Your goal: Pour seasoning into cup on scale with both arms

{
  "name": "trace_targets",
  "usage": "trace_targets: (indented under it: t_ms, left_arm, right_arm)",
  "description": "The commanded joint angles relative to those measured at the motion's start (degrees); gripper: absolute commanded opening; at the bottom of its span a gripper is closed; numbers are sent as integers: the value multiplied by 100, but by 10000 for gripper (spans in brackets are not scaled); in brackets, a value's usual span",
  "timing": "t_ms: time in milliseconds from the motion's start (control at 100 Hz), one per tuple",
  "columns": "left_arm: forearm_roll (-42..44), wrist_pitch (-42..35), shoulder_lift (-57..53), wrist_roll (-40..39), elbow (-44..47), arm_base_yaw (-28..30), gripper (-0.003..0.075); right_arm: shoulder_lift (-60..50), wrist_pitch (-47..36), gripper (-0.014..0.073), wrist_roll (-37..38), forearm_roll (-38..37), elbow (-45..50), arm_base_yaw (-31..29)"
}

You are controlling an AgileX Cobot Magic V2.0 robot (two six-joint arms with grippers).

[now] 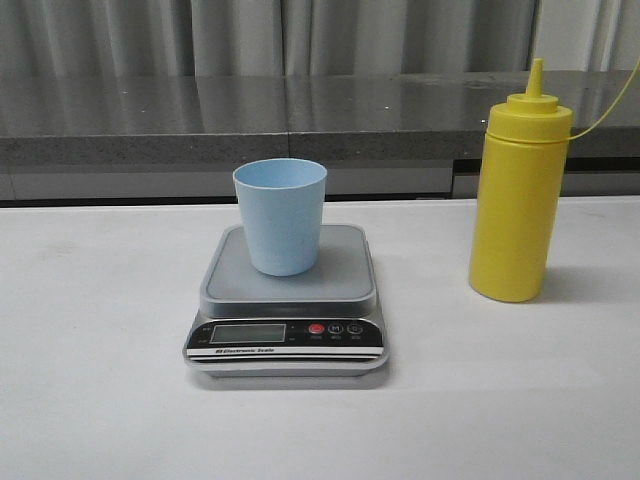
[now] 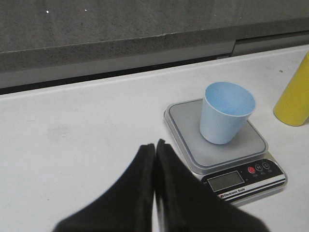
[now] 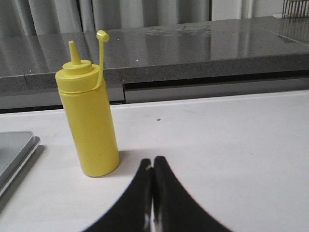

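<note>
Fingers (image 2: 145,164) of the left gripper (image 2: 155,147) were seen pressed together, holding nothing, above the white table (image 1: 90,300). At centre, the cup (image 1: 280,215) was stood upright on the scale (image 1: 287,300). At 3 o'clock of the scale, well apart, the seasoning (image 1: 520,190) was stood uncapped. The right gripper (image 3: 153,163) was likewise closed and empty

White table (image 1: 90,400) bears scale (image 1: 287,310) and seasoning (image 1: 518,195).

The scale (image 3: 14,157) is wholly in view; its display (image 1: 247,333) unreadable.
</note>
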Motion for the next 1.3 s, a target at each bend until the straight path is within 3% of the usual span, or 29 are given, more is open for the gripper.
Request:
trace_targets:
  t_ms: [0, 450, 850, 1040, 1290]
  left_arm:
    - [-103, -411, -399, -78, 77, 34, -20]
    - [-103, -215, -2127, -78, 1132, 34, -20]
    - [-103, -24, -2284, -78, 1132, 34, -20]
    - [-103, -24, -2284, -78, 1132, 34, -20]
    - [-103, -24, -2284, -78, 1132, 34, -20]
  right_arm:
    - [-120, -416, -69, -56, -70, -104, -36]
    - [-120, -459, -69, -56, -70, -104, -36]
    - [-73, -607, -69, -56, -70, -279, -36]
    - [311, -270, -69, -56, -70, -765, -36]
    - [1589, 1067, -69, -56, -70, -1826, -26]
